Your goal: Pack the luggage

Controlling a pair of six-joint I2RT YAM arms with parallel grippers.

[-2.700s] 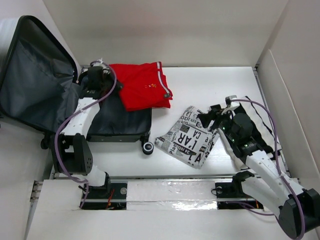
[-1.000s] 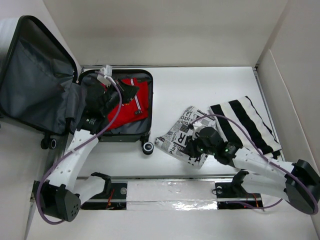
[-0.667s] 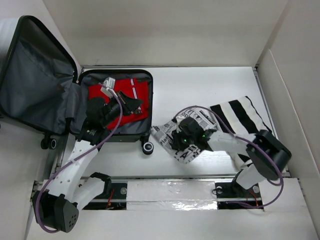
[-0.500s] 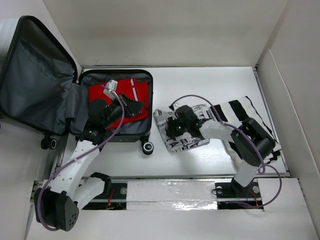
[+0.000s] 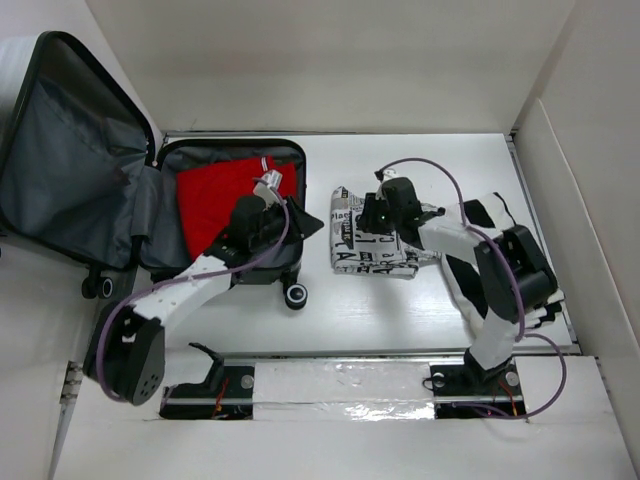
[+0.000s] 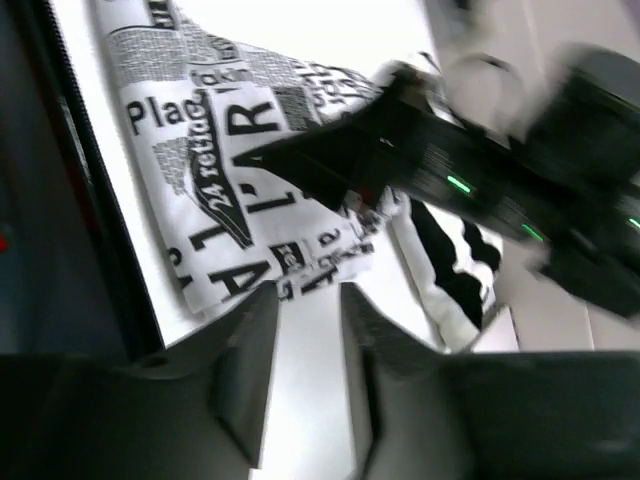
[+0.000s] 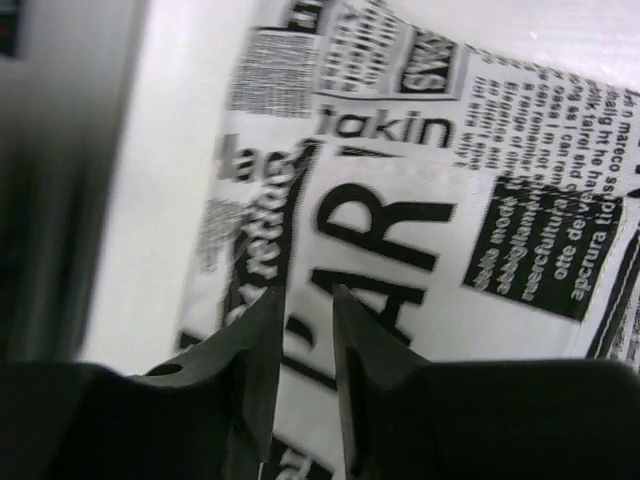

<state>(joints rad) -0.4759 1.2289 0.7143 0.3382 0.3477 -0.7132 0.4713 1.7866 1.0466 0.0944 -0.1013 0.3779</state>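
Black hard-shell suitcase with grey fabric lining (image 5: 70,150) lies open at left, long axis near-to-far, wheels (image 5: 295,295) toward the arms.
Left gripper (image 6: 305,292), narrowly parted and empty, has left the shell for its right rim; right gripper (image 7: 307,300), a slit apart, sits over the folded newsprint-patterned cloth (image 5: 375,250); any pinch I cannot tell; folded red garment (image 5: 215,190) fills the shell; lid leans far-left.
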